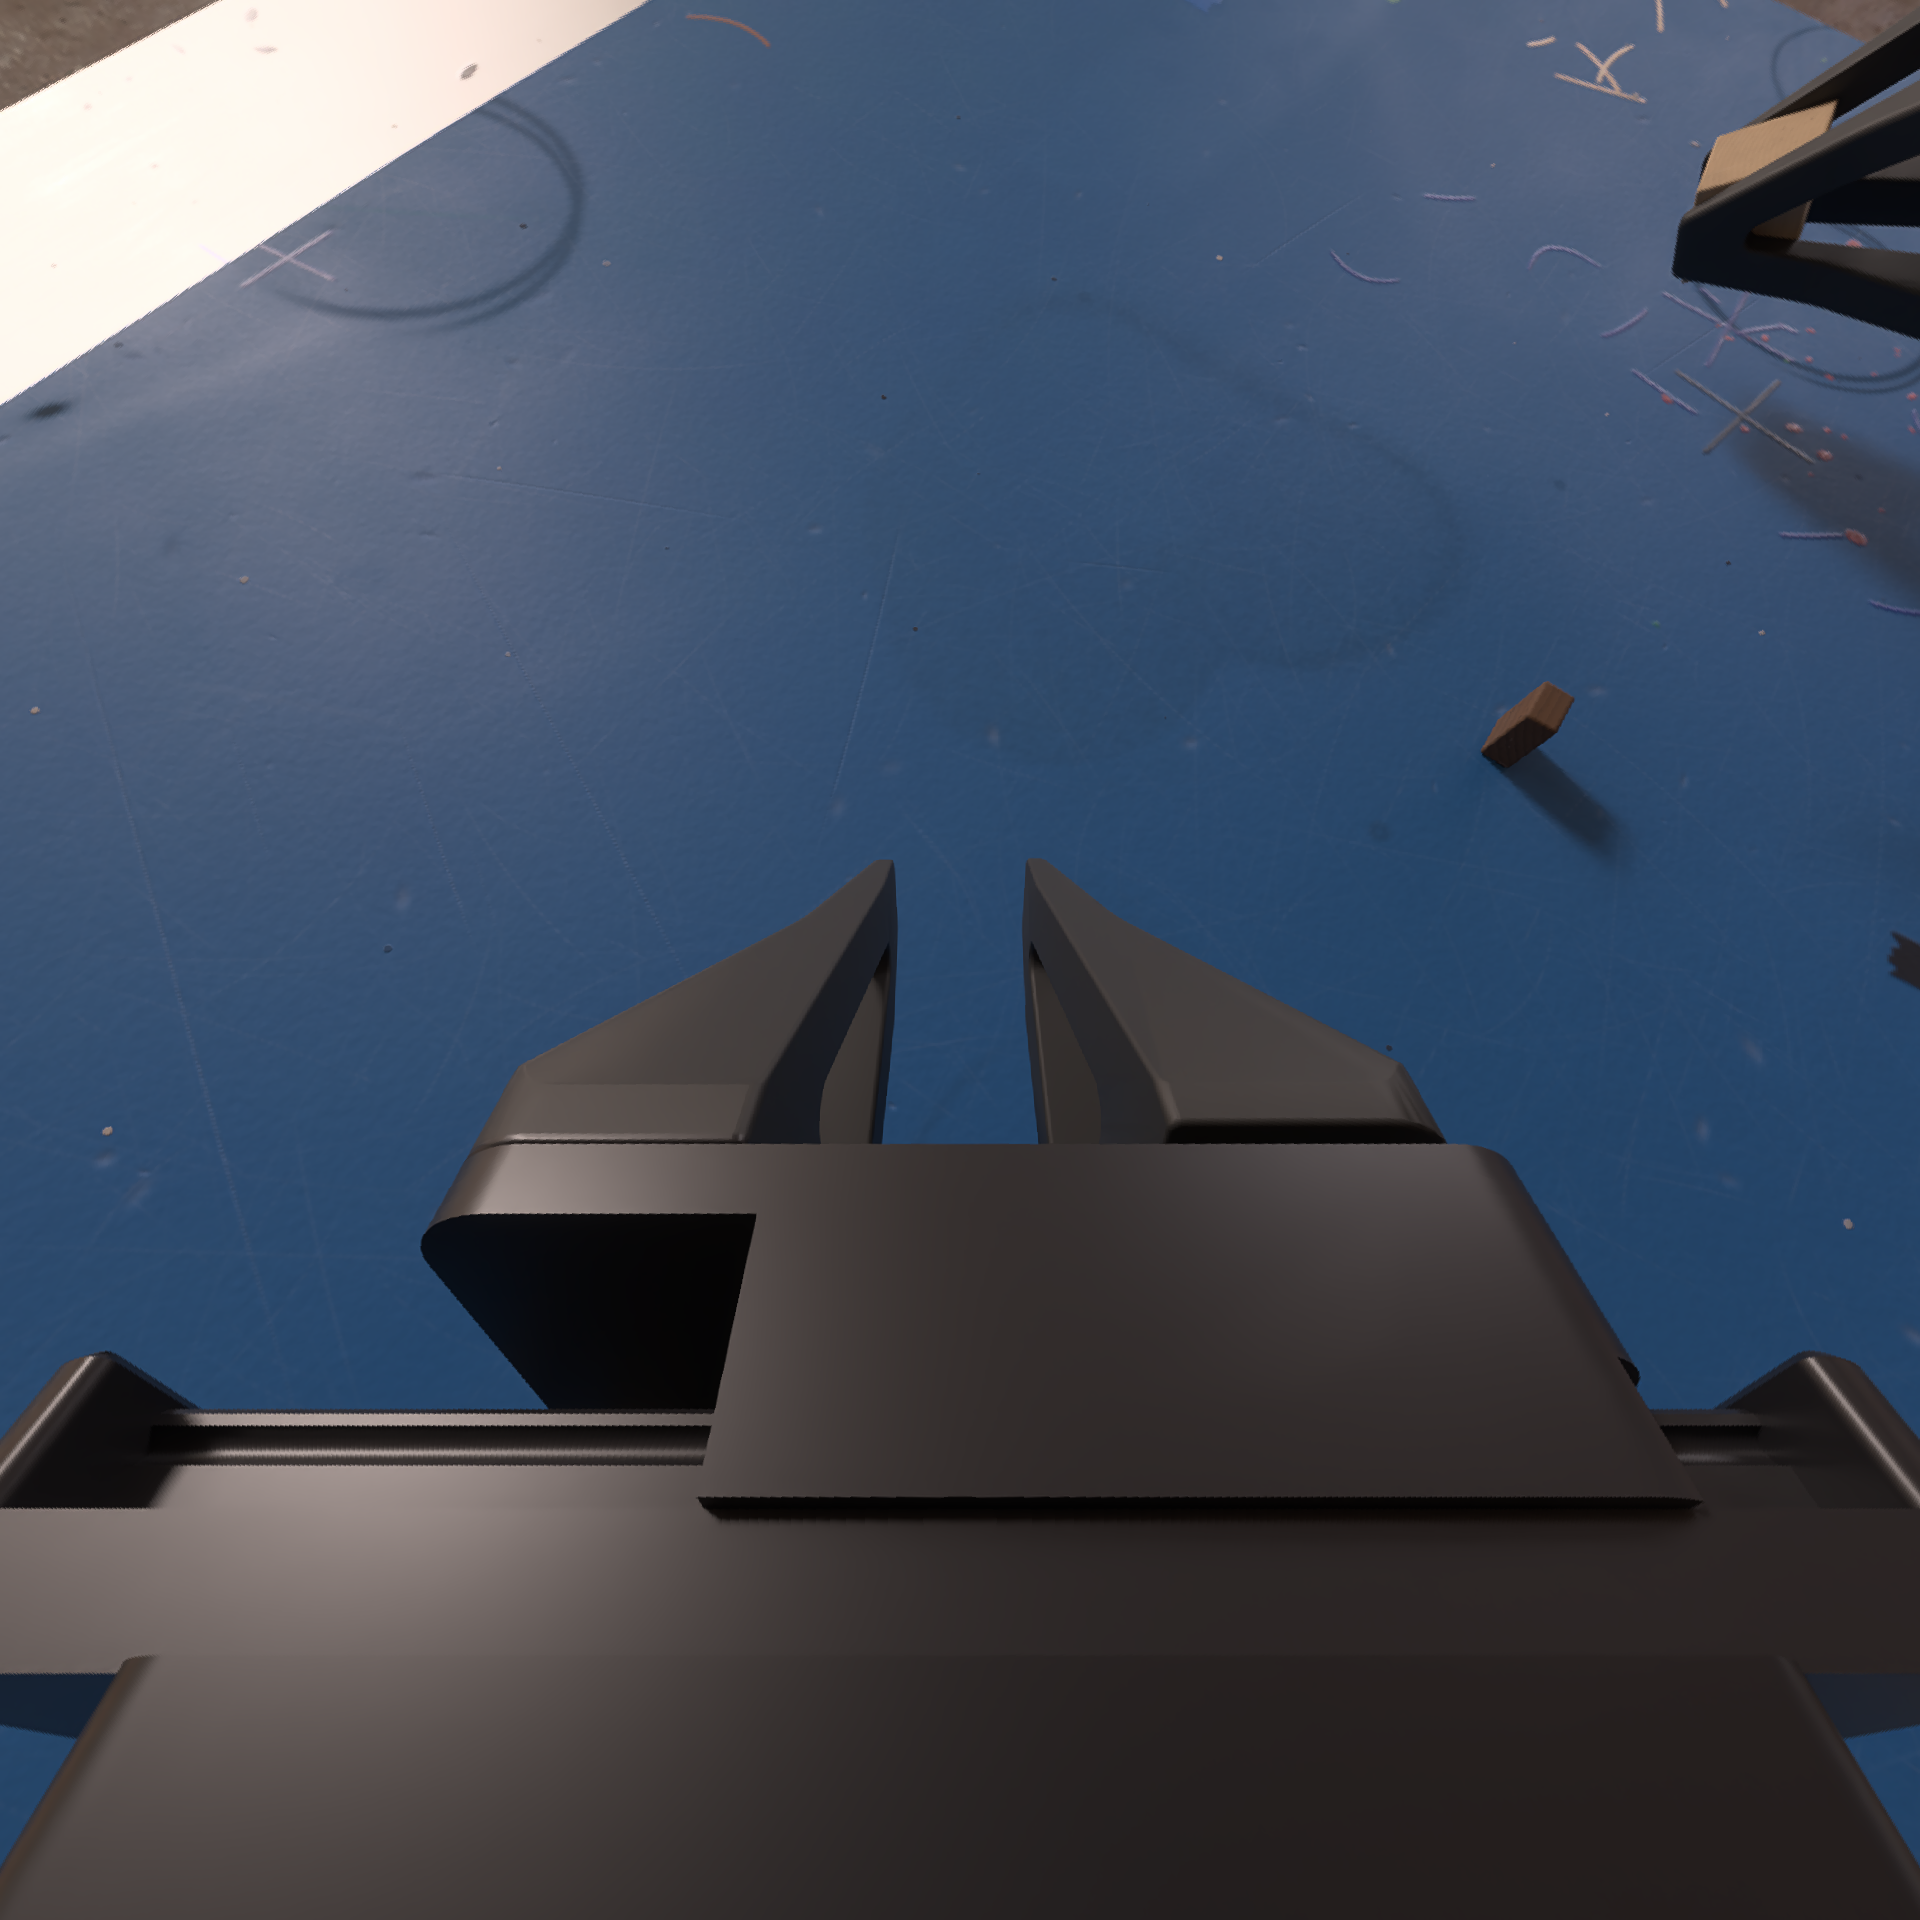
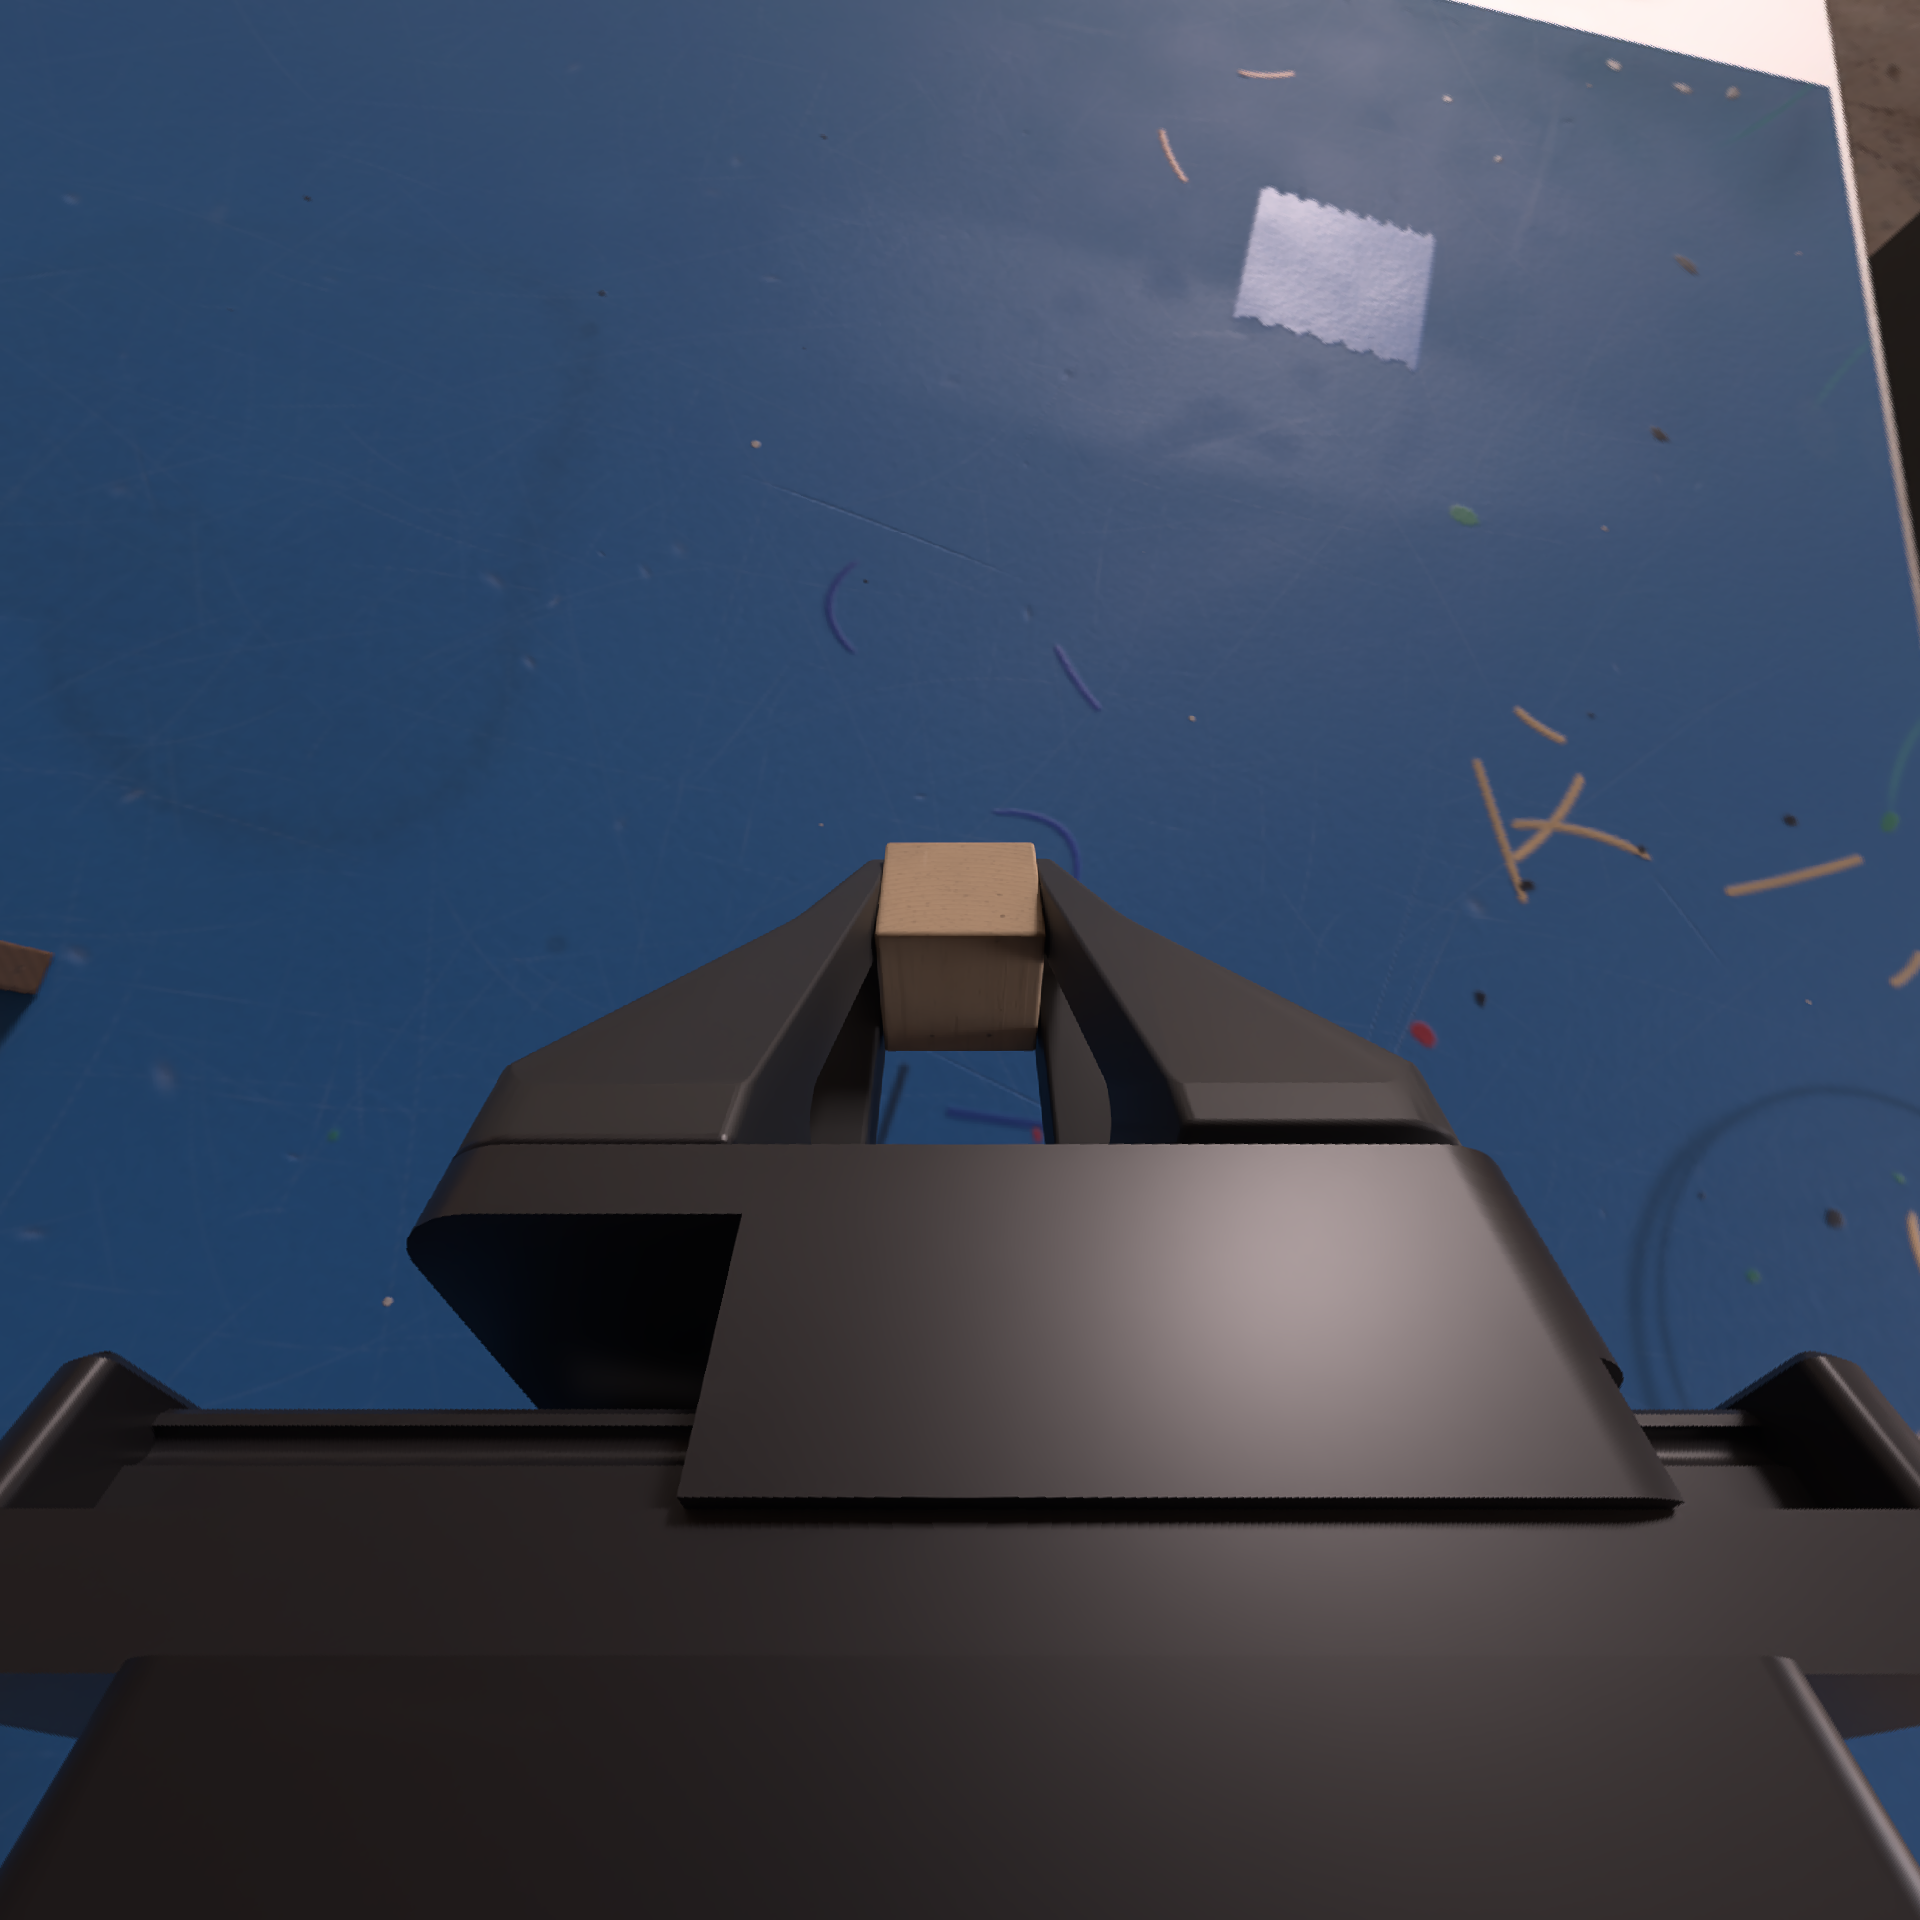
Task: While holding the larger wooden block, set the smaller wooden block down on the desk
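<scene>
Right gripper (image 2: 958,883) clamping larger wooden block (image 2: 958,940), left gripper (image 1: 959,873) parted, empty, scuffed blue desk (image 1: 727,520)

I see a deep blue desk (image 2: 520,520), scuffed with pale scratches, faint dark rings and tan, purple, red and green flecks. Between my right pincer's (image 2: 958,883) matte black fingers sits a pale beige block (image 2: 958,940) with fine grain. Ahead and right of my black left pincer (image 1: 958,883) lies a darker reddish-brown block (image 1: 1527,724). Beyond the right pincer there's a whitish patch (image 2: 1335,275) with wavy edges
</scene>
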`<action>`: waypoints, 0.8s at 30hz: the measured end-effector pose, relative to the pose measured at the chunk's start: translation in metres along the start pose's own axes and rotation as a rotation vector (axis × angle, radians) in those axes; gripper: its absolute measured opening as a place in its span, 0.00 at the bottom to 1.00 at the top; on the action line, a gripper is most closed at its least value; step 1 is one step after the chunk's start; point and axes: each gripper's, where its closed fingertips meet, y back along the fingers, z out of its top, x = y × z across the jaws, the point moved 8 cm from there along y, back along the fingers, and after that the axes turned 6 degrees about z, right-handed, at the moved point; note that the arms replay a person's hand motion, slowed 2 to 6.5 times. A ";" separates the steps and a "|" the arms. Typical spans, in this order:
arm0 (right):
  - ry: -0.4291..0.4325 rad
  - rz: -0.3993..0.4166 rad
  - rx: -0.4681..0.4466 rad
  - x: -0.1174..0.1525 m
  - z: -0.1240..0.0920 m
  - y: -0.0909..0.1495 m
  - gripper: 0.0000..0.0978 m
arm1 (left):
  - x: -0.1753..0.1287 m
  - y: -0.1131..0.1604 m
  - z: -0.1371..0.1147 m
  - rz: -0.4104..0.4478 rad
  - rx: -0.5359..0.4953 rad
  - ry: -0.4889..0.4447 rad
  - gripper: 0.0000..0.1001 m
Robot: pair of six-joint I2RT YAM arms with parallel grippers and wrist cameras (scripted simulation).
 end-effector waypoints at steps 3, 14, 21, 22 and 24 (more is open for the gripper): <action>0.002 -0.031 0.006 -0.002 -0.002 0.001 0.23 | -0.001 0.000 0.000 -0.001 -0.003 -0.006 0.21; -0.075 0.014 0.047 -0.009 -0.004 -0.008 0.23 | -0.003 0.001 0.000 -0.002 -0.009 -0.026 0.21; -0.095 0.023 0.069 -0.011 -0.002 -0.013 0.23 | -0.004 0.001 0.000 -0.001 -0.015 -0.034 0.21; -0.098 0.025 0.073 -0.011 -0.002 -0.013 0.23 | -0.004 0.001 0.000 0.000 -0.015 -0.035 0.21; -0.100 0.028 0.083 -0.011 -0.002 -0.015 0.23 | -0.005 0.001 0.000 0.001 -0.015 -0.037 0.21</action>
